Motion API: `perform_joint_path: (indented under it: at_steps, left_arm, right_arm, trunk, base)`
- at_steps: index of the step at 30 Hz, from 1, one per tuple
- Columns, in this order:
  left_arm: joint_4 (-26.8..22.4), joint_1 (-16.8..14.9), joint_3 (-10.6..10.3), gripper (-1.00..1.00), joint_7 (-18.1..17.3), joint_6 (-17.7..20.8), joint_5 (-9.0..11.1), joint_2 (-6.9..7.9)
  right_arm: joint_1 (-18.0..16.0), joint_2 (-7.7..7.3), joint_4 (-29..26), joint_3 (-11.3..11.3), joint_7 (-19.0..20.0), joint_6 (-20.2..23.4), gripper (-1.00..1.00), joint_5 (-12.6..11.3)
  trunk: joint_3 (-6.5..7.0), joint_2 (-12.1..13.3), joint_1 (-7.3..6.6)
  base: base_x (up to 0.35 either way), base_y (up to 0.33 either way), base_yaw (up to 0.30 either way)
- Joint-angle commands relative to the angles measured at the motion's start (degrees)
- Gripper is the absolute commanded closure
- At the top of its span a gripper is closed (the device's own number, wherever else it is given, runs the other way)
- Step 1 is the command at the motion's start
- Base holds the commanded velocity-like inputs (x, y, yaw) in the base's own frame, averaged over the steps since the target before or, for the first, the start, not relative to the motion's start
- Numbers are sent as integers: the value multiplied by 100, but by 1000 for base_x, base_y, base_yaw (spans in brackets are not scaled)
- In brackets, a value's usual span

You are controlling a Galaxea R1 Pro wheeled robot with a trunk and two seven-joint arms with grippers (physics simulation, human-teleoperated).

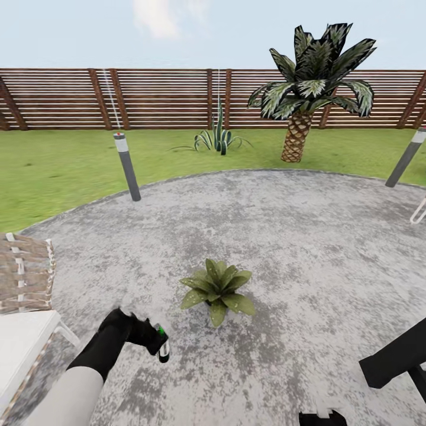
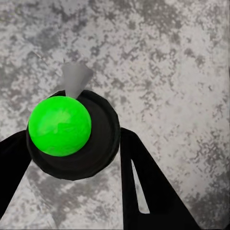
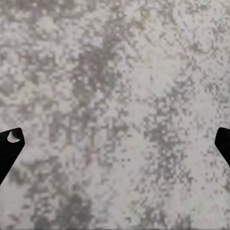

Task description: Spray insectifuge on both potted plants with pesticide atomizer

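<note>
While head view shows potted plant [image 1: 218, 288], left pincer [image 2: 72, 158] grips atomizer [image 2: 72, 136] — green-capped.

Ground underfoot is a round patch of mottled grey paving [image 1: 284, 236], bordered by green lawn [image 1: 59, 165]. A brown slatted wooden fence [image 1: 160, 97] closes the far side under pale, hazy sky. Two grey lamp posts [image 1: 127, 165] stand at the paving edge. A palm [image 1: 307, 83] and a spiky agave [image 1: 219, 139] grow on the lawn. A woven chair [image 1: 23, 278] sits nearby.
</note>
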Motion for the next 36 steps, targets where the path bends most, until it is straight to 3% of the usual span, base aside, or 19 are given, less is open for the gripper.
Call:
perform_joint_path:
  at_steps: [1, 4, 5, 7, 8, 10, 11, 13, 15, 29, 36]
  left_arm:
    - [1, 118, 35, 100, 18, -232, 68, 16]
    - [270, 356, 53, 100, 87, -1157, 172, 123]
    - [547, 387, 58, 100, 95, -1533, 181, 154]
    - [1035, 404, 54, 100, 88, -2067, 176, 197]
    - [1149, 395, 51, 100, 82, -2154, 164, 204]
    - [1381, 364, 11, 100, 35, -2261, 135, 214]
    - [1428, 359, -2, 100, -15, -2272, 126, 215]
    - [1491, 342, -74, 100, -399, -2285, 70, 216]
    - [1503, 335, -284, 100, -777, -2283, -193, 193]
    - [1482, 411, -249, 100, -330, -2723, -149, 32]
    - [1481, 399, -319, 100, -101, -2947, -298, 37]
  right_arm:
    - [-2, 2, -12, 52, -3, -13, -100, -46]
    - [-2, -20, -360, 235, 84, -9, -100, 90]
    - [-2, -78, -690, 411, 331, -9, -100, 277]
    - [-2, -254, -1285, 584, 1182, 5, -100, 698]
    - [-2, -290, -1461, 607, 1514, 13, -100, 841]
    - [-2, -338, -1821, 636, 2427, 23, -100, 1346]
    - [-5, -344, -1888, 640, 2675, 25, -100, 1550]
    - [-61, -352, -2043, 645, 3432, 26, -100, 2210]
    - [-120, -356, -2383, 645, 4078, 32, -100, 2592]
    - [-186, 102, -2829, 708, 4133, 6, -100, 2601]
    - [-186, 329, -3055, 692, 4358, 40, -100, 2613]
  trunk:
    - [-4, -2, -1]
    - [-4, -2, -1]
    - [-4, -2, -1]
    - [-4, -2, -1]
    - [-4, -2, -1]
    - [-4, -2, -1]
    - [-4, -2, -1]
    - [-4, -2, -1]
    - [-4, -2, -1]
    - [-3, -2, -2]
    - [-3, -2, -2]
  base:
    - [0, 0, 5]
    - [0, 0, 2]
    - [0, 0, 0]
    - [0, 0, 0]
    - [0, 0, 0]
    - [0, 0, 0]
    - [0, 0, 0]
    - [0, 0, 0]
    - [0, 0, 0]
    - [0, 0, 0]
    - [0, 0, 0]
